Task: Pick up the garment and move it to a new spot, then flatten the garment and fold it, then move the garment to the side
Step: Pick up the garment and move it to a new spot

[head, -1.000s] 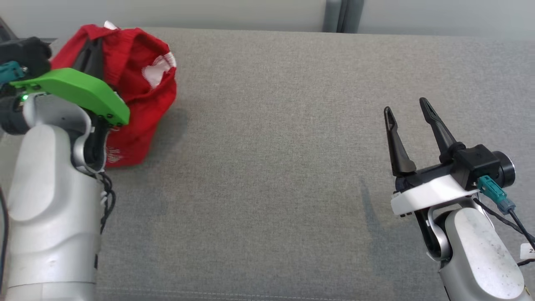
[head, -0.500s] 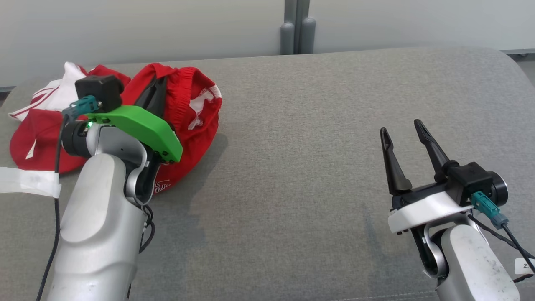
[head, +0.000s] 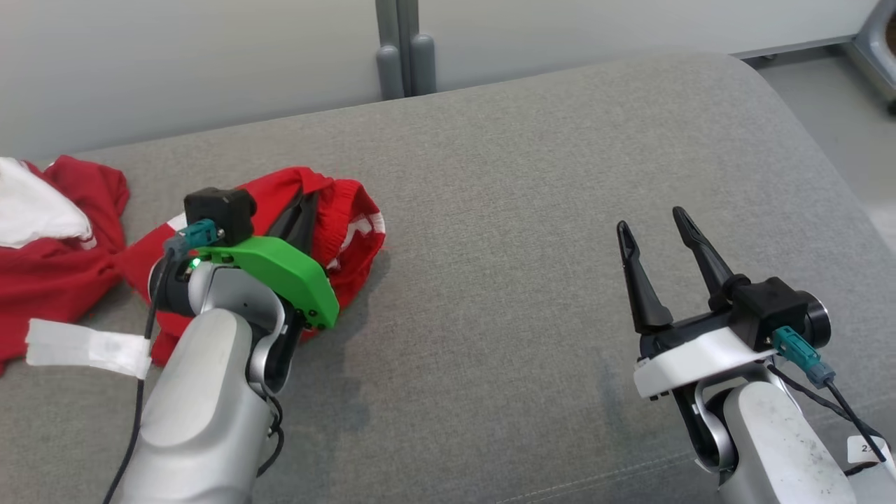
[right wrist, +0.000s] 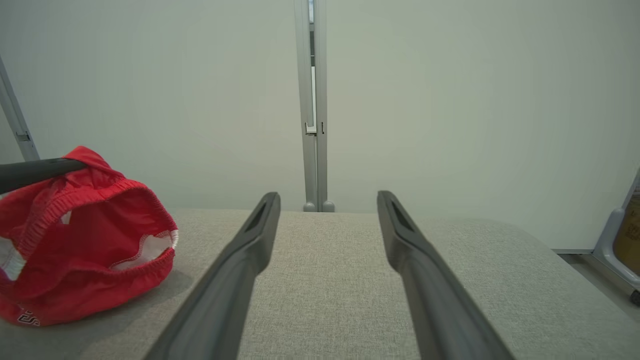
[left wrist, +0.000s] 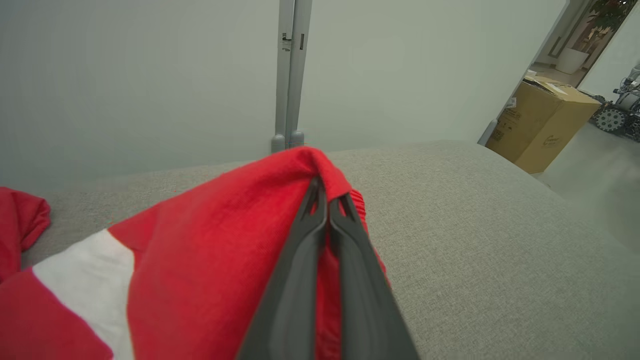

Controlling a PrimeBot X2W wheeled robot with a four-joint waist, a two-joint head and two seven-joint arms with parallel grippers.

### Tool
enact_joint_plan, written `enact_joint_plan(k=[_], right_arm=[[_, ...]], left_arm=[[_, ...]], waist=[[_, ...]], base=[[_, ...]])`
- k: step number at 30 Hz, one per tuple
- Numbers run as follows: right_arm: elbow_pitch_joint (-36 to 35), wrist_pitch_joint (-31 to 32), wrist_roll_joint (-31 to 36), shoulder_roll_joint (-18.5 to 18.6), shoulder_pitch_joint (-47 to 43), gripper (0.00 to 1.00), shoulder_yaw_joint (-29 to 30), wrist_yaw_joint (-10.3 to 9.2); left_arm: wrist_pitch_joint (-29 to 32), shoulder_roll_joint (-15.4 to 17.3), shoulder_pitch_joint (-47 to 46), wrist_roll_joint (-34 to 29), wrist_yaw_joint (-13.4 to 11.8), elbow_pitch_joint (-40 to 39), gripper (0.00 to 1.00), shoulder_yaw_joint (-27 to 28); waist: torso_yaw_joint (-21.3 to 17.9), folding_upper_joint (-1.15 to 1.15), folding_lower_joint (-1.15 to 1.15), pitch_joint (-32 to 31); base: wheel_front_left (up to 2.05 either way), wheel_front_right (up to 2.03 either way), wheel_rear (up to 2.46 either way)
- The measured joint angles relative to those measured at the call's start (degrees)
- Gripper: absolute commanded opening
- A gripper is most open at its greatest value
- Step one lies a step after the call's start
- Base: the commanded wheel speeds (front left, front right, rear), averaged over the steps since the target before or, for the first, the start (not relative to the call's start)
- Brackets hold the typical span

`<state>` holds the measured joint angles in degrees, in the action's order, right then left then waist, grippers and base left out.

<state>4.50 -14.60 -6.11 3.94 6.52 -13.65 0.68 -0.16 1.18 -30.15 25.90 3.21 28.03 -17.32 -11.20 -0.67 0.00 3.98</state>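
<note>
Status: the first step is under way, and no later step is done.

The left claw (left wrist: 325, 197) is shut tight on a fold of the red garment (head: 353, 234), which looks like a pair of shorts with white trim. The cloth drapes over both fingers. From the right wrist view, the pinched edge is held up while the lower part of the bundle rests on the grey couch (head: 532, 175), at its left half. The waistband gapes open and the fabric is bunched, not flat.

The right claw (head: 651, 220) stands wide and holds nothing. It hovers over the bare right half of the couch, well apart from the garment.

A second red and white cloth (head: 49, 266) lies crumpled at the far left. It sits beside the held garment; whether they touch cannot be told.

Judged remaining:
1. Carry the garment to a free spot; the open middle of the couch appears suitable.
2. Spread it flat, likely with both claws.
3. Fold it.
4. Shift the folded garment aside.
</note>
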Motion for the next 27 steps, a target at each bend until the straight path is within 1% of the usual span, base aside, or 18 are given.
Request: enact_joint_plan(k=[5, 10, 15, 18, 19, 21, 22, 24, 27], right_arm=[[-0.36, 0.0, 0.0, -0.01, 0.0, 1.0, 0.41, -0.02], [-0.32, 0.0, 0.0, -0.09, 0.02, 1.0, 0.42, -0.01], [0.01, 0.0, 0.0, -0.22, 0.1, 1.0, -0.99, 0.82], [0.42, 0.0, 0.0, -0.3, 0.17, 1.0, -1.96, 1.32], [0.59, 0.0, 0.0, -0.32, 0.24, 1.0, -2.22, 1.32], [0.83, 0.0, 0.0, -0.34, 0.39, 1.0, -2.88, 1.36], [0.83, 0.0, 0.0, -0.34, 0.39, 1.0, -2.88, 1.36], [1.21, 0.0, 0.0, -0.36, 0.59, 1.0, -3.6, 1.81], [1.61, 0.0, 0.0, -0.42, 1.32, 1.0, -4.59, 1.85]], left_arm=[[-2.09, 0.09, 1.36, 1.92, -1.24, 0.14, 0.0, -3.36], [-3.67, 0.22, 1.63, 3.89, -1.74, 0.12, 0.0, -6.15], [-4.53, 0.4, 1.49, 4.77, -2.34, -0.7, 0.0, -8.58], [-4.69, 0.4, 0.69, 5.44, -3.31, -0.78, 0.0, -9.87], [-4.69, 0.44, 0.3, 5.77, -3.38, -0.79, 0.0, -10.25], [-4.68, 0.44, -0.41, 6.33, -4.38, -0.64, 0.0, -10.81], [-4.68, 0.44, -0.41, 6.33, -4.38, -0.64, 0.0, -10.81], [-4.68, 0.45, -1.14, 6.72, -5.32, -0.25, 0.0, -11.06], [-4.69, 0.46, -2.28, 8.31, -6.54, 0.8, 0.0, -11.39]], waist=[[-1.96, 0.0, 0.0, 1.13], [-2.83, 0.0, 0.0, 2.04], [-3.88, 0.0, 0.0, 2.17], [-4.8, 0.0, 0.0, 2.22], [-5.17, 0.0, 0.0, 2.25], [-5.99, 0.0, 0.0, 2.36], [-5.99, 0.0, 0.0, 2.36], [-6.92, 0.0, 0.0, 2.52], [-8.46, 0.0, 0.0, 2.86]], base=[[0.0, 0.0, 0.0], [0.0, 0.0, 0.0], [0.0, 0.0, 0.0], [0.0, 0.0, 0.0], [0.0, 0.0, 0.0], [0.0, 0.0, 0.0], [0.0, 0.0, 0.0], [0.0, 0.0, 0.0], [0.0, 0.0, 0.0]])
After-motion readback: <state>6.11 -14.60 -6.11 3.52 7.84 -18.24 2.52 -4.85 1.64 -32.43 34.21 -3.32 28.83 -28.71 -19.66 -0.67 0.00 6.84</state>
